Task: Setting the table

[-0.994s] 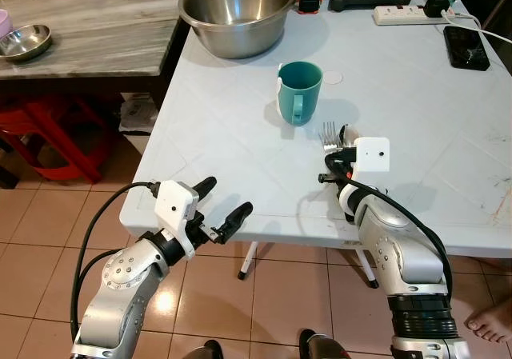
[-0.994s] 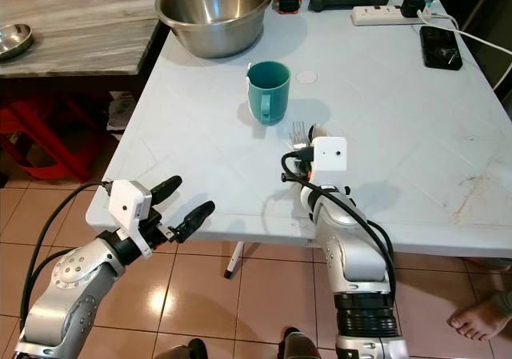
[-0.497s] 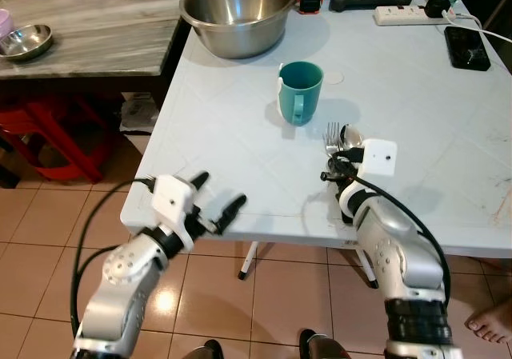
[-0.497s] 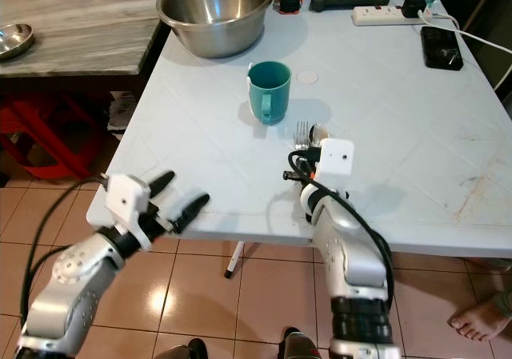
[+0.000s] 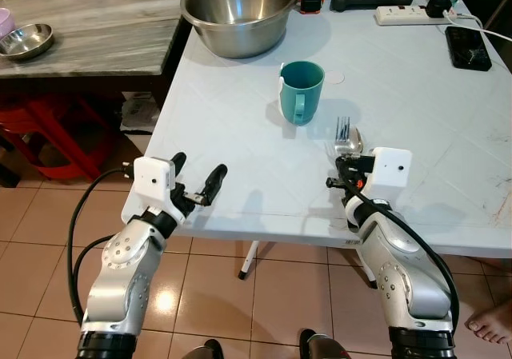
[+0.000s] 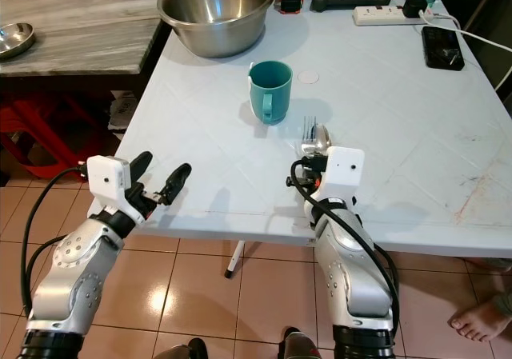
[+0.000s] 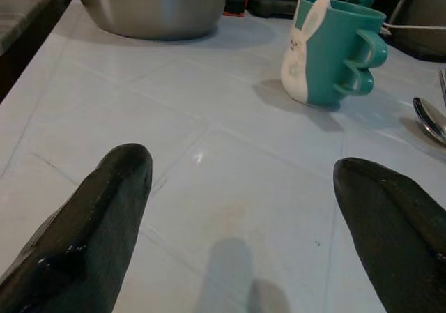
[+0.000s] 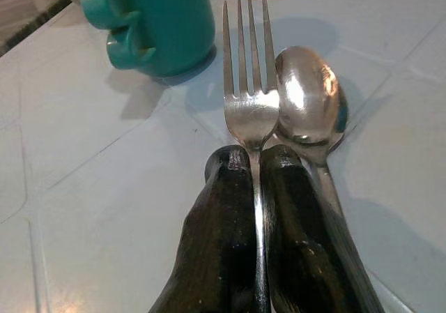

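Now I have the fork (image 8: 249, 97) pinched by its handle between the closed jaws of the right gripper (image 8: 254, 163), and the tines point toward the far edge of the surface (image 5: 240, 127). The spoon (image 8: 306, 97) lies flat just beside the fork, touching or nearly touching it, near the front edge of the surface and a little in front of the teal mug (image 5: 301, 91).

I judge the step in hand is lifting the fork up off the surface, away from the spoon. To do it well, I should raise the handle until the fork is clear of the spoon, keep it parallel to the spoon, and keep the jaws closed so the fork does not jump or push the spoon away.

The left gripper (image 5: 196, 185) hovers at the front left corner of the surface, its jaws wide apart and holding nothing.

I can read no writing; the mug carries only a white rabbit figure.
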You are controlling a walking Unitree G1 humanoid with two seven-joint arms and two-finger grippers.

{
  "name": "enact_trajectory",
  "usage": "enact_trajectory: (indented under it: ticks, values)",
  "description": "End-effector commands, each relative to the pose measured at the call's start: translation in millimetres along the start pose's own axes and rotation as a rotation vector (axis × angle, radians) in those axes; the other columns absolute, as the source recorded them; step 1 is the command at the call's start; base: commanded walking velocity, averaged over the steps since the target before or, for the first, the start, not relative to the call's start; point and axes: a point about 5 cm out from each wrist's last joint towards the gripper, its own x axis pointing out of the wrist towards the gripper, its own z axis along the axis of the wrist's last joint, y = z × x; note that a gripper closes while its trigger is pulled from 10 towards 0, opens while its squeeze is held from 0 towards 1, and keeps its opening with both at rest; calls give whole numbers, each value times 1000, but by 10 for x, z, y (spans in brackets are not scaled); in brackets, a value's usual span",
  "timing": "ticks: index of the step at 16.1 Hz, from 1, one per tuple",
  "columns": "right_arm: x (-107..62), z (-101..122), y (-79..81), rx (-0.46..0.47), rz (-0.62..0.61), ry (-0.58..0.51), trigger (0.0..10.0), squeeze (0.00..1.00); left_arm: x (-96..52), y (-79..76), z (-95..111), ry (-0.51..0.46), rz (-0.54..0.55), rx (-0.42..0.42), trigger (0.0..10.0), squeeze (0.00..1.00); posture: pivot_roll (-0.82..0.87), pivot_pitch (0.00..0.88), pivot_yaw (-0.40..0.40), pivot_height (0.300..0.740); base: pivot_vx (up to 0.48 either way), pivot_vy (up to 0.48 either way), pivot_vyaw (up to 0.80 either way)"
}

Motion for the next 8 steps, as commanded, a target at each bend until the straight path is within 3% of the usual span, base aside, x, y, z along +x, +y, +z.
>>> enact_trajectory:
  ticks: [1, 4, 6, 8]
  values:
    - [-20, 63, 49, -7, 15, -36, 10000, 0, -14, 52, -27, 7, 26, -5, 10000, 0, -165, 172, 74, 740, 0, 255, -775]
    - [-14, 105, 40, -14, 14, -59, 10000, 0, 11, 58, -22, 2, 27, -5, 10000, 0, -167, 169, 74, 740, 0, 325, -754]
    - [-14, 108, 45, -11, 15, -65, 10000, 0, 20, 63, -21, -2, 31, -6, 10000, 0, -166, 167, 74, 740, 0, 394, -413]
    - [-14, 109, 56, -15, 17, -68, 10000, 0, 24, 62, -24, -4, 31, -6, 10000, 0, -165, 167, 74, 740, 0, 401, 0]
